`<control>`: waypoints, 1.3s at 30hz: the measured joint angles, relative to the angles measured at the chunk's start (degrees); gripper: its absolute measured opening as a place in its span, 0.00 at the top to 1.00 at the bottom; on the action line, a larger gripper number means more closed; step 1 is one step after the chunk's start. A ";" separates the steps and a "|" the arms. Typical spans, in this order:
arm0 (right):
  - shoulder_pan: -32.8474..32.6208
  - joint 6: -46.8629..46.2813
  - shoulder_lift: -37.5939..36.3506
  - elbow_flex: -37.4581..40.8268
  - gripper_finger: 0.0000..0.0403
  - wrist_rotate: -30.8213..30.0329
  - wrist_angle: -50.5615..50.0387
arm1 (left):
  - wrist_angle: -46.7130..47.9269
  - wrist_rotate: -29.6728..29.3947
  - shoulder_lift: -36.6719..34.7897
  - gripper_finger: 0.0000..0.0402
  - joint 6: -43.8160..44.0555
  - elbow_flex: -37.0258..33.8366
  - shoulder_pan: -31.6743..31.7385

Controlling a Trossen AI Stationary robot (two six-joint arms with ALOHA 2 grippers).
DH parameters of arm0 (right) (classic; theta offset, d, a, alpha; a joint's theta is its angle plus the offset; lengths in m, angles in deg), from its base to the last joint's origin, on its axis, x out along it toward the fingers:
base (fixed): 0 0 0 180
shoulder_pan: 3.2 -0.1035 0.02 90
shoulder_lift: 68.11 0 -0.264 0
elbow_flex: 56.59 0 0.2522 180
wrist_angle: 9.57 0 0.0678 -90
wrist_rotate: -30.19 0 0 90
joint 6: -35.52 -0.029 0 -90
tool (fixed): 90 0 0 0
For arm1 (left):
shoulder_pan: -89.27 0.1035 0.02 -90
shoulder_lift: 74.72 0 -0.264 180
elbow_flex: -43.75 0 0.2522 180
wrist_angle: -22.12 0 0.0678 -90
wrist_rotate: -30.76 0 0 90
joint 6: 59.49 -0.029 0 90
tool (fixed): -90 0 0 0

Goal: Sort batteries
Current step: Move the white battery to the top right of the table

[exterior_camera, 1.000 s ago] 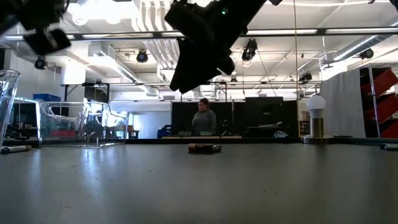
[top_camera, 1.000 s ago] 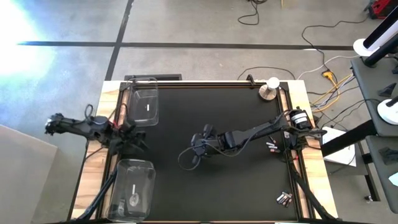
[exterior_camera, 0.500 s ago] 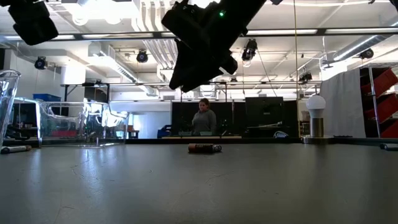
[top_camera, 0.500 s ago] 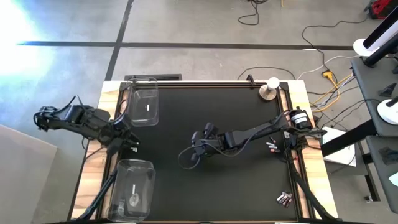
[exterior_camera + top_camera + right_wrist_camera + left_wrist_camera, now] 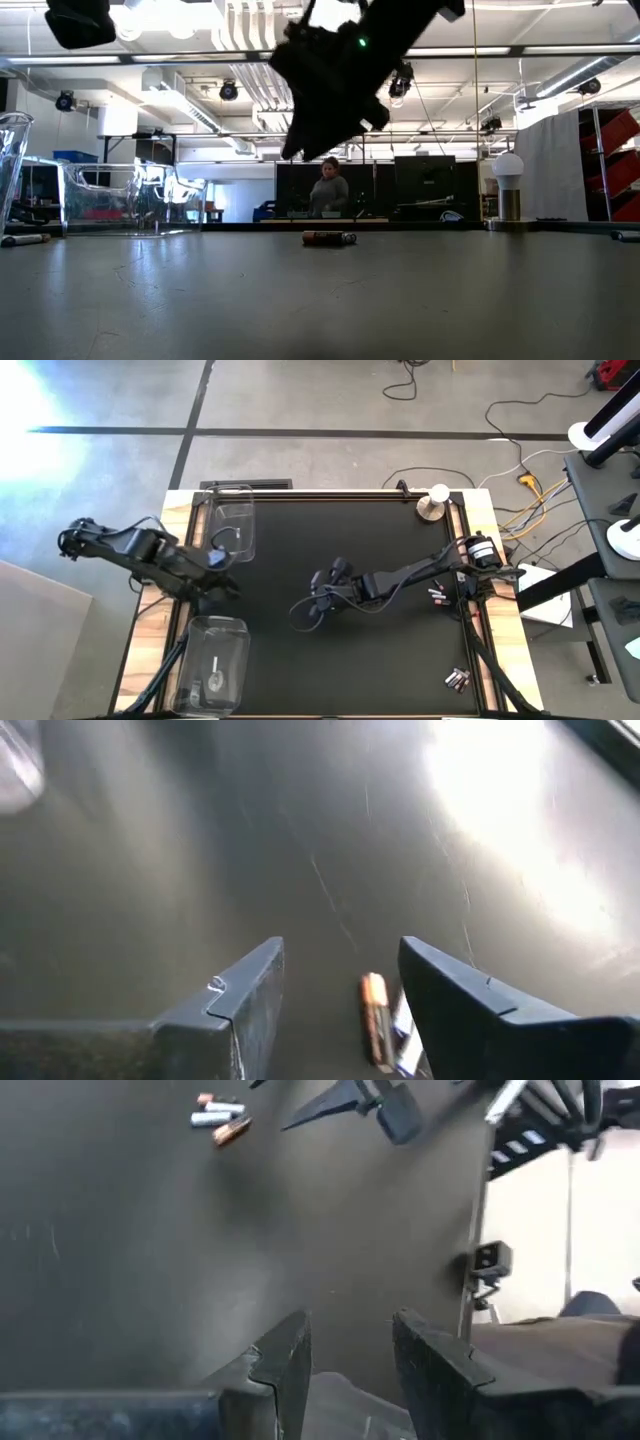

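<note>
right gripper (image 5: pixel 335 995) jaws apart above a copper-ended battery (image 5: pixel 375 1015); left gripper (image 5: pixel 345 1355) parted, empty; loose batteries (image 5: pixel 457 679) left, sorting barely begun

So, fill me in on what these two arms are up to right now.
They are sorting batteries into clear bins. The right gripper hangs open over the middle of the black mat, just above a copper-ended battery that lies between its fingers. The left gripper is open and empty, between the two clear bins on the left. More batteries wait near the right edge.
</note>
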 joint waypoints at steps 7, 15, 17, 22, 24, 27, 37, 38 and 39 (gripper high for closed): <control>-0.58 2.47 0.00 6.65 0.52 -0.03 -0.50 | -0.04 0.00 6.33 0.70 14.35 1.44 -0.48; -4.09 -3.38 -0.50 14.18 0.51 -1.16 -0.21 | -0.03 -0.01 11.78 0.70 20.51 4.35 -1.09; -5.12 -8.12 -1.71 16.93 0.51 -1.36 0.13 | 0.04 -0.50 13.25 0.70 20.53 5.11 -1.00; -7.19 -14.84 -5.71 24.52 0.50 -1.43 7.69 | 0.03 -4.85 16.36 0.70 17.82 7.65 -0.93; -7.29 -14.83 -6.95 26.82 0.50 -1.03 11.16 | 0.04 -5.23 17.15 0.70 15.00 8.56 -0.60; -6.53 -12.96 -9.30 27.97 0.49 -0.16 13.07 | 0.09 -5.40 17.72 0.70 13.40 9.51 -0.39; 6.67 -10.07 -15.33 29.00 0.49 8.63 9.19 | -0.52 -16.82 13.44 0.70 11.64 3.44 -5.82; 7.86 -9.69 -16.31 28.54 0.49 8.71 6.83 | -0.76 -17.07 12.81 0.70 11.70 2.27 -6.10; 9.06 -9.47 -17.44 27.90 0.49 8.67 3.90 | -1.19 -17.22 12.36 0.70 11.77 1.19 -6.27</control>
